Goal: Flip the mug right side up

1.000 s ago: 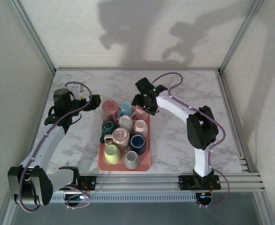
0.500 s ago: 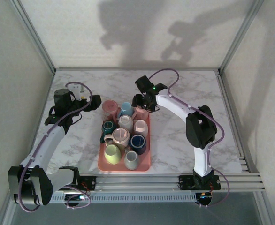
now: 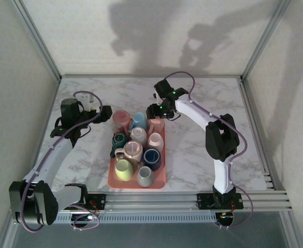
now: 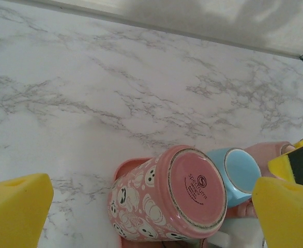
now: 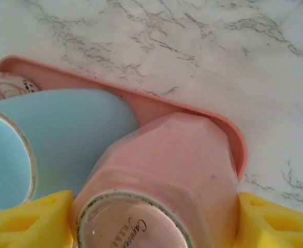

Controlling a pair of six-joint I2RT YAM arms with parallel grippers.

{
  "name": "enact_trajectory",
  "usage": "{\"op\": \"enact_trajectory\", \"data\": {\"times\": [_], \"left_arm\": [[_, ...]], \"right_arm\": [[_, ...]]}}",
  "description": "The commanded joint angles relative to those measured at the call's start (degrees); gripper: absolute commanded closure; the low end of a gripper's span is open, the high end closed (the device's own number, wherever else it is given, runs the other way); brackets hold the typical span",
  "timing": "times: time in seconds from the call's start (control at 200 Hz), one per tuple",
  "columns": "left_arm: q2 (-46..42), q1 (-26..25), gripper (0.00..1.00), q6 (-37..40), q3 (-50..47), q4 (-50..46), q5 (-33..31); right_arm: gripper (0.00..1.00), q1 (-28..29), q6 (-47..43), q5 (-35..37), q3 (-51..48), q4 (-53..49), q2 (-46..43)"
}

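Observation:
A pink faceted mug stands upside down in the far right corner of the salmon tray. My right gripper is shut on it, a yellow pad pressed on each side of its base end. From above, that gripper hangs over the tray's far end. A pink ghost-patterned mug stands upside down in the far left corner. My left gripper is open, to the left of the ghost mug and clear of it.
A light blue mug stands upside down between the two pink ones. The tray holds several more mugs closely packed. Bare marble table lies left, right and behind it. Frame posts stand at the table's corners.
My right gripper's jaws have narrowed onto the pink faceted mug, and its wrist has turned a little. The left arm has hardly moved.

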Motion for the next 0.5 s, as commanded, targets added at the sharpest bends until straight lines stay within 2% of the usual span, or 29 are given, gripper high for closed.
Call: {"op": "enact_trajectory", "data": {"times": [0.0, 0.366, 0.496], "left_arm": [[0.3, -0.5, 0.02, 0.5, -0.8, 1.7, -0.9], [1.1, -0.8, 0.03, -0.1, -3.3, 3.8, -0.9], [1.2, -1.0, 0.03, -0.4, -3.5, 3.6, -1.1]], "right_arm": [[0.34, -1.2, -8.8, -4.2, 3.7, -0.6, 0.8], [0.33, -1.2, -28.5, -10.0, 13.2, -9.8, 8.0], [0.26, -1.1, -34.4, -10.8, 16.6, -12.6, 11.0]]}}
